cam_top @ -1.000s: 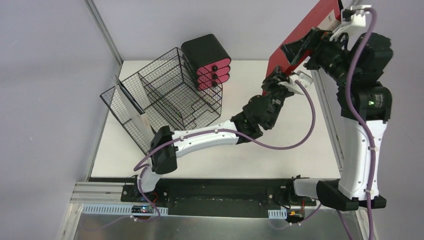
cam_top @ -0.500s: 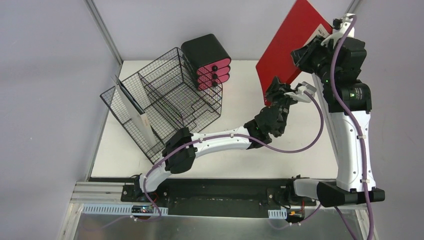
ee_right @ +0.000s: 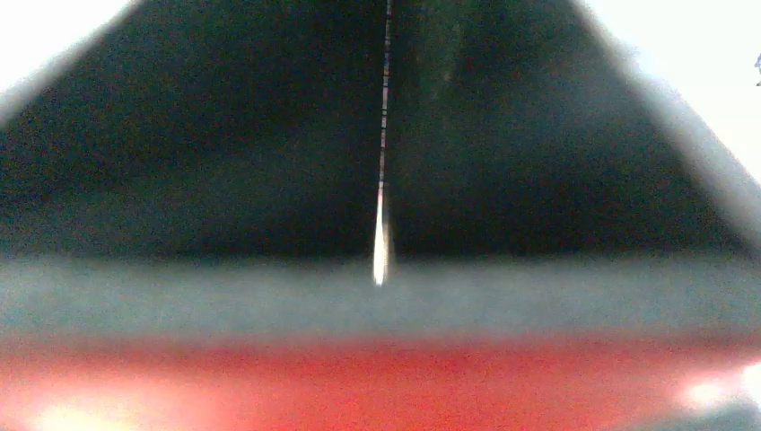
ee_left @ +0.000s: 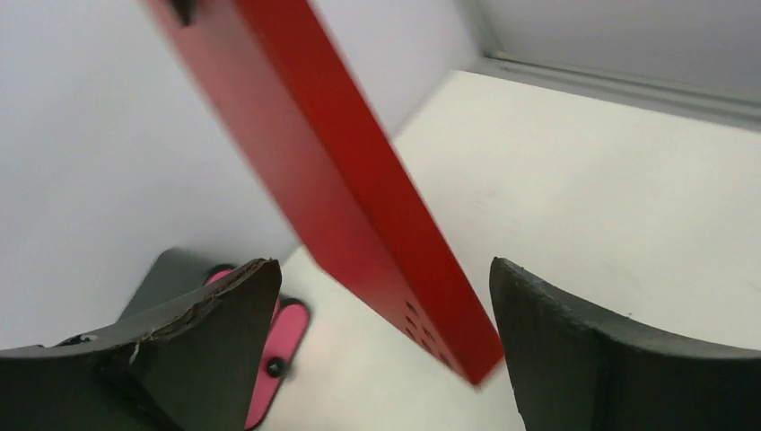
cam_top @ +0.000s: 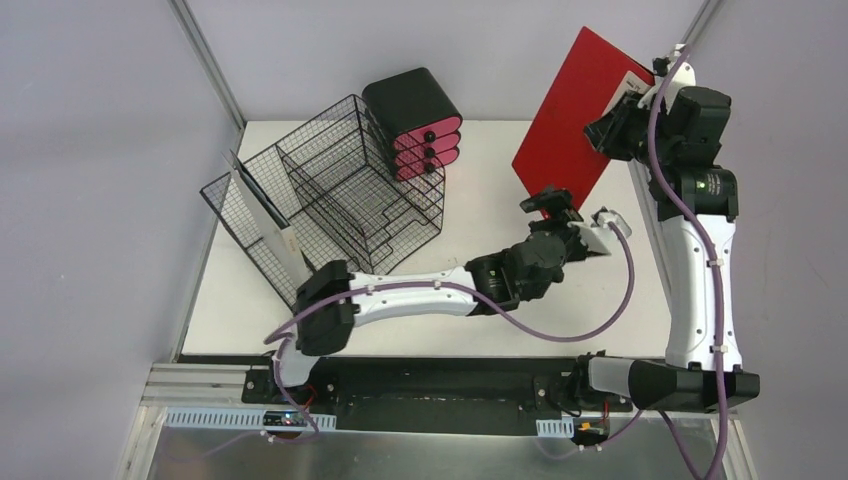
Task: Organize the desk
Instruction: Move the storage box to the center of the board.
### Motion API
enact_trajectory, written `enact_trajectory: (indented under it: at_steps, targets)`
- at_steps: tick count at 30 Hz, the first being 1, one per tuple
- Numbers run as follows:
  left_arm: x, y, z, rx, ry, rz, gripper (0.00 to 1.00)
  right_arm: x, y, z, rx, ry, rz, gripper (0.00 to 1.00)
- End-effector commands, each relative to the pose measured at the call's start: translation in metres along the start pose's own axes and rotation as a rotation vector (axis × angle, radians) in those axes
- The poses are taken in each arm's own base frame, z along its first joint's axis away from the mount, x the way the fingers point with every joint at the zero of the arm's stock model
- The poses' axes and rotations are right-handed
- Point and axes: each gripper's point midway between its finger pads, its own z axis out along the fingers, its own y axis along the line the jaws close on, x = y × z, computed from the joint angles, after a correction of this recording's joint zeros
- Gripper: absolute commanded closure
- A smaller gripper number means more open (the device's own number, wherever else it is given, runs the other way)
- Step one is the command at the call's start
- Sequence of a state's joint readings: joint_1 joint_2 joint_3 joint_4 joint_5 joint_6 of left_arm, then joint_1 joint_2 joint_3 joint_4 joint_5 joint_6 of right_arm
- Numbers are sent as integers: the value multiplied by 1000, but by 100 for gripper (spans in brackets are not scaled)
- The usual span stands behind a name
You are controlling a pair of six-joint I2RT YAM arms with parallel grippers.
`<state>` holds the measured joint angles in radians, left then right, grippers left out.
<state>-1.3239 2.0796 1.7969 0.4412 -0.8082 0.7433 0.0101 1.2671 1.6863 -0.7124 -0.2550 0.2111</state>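
Surfaces as I'm seeing them right now.
I've got the red notebook [cam_top: 572,110] reading as smooth, matt card, the desk [cam_top: 480,170] matt white with a metal edge, the rack [cam_top: 340,195] thin black wire mesh, the drawer box [cam_top: 412,100] smooth plastic.

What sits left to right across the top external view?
Black wire-mesh rack → black box with pink drawer fronts → red flat rectangular board, raised off the tabletop → white right arm. Left arm omitted: it spans several of these.
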Motion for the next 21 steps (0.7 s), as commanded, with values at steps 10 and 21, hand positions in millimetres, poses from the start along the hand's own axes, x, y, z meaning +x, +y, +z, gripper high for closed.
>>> enact_trajectory:
  at_steps: [10, 21]
  targets:
    - [-39, 11, -181, 1089, 6, -424, 8, 49, 38, -11, -484, 79, -196, 100]
    - [-67, 187, -167, 936, 21, -600, 6, 123, 103, -68, -1020, 209, -187, 100]
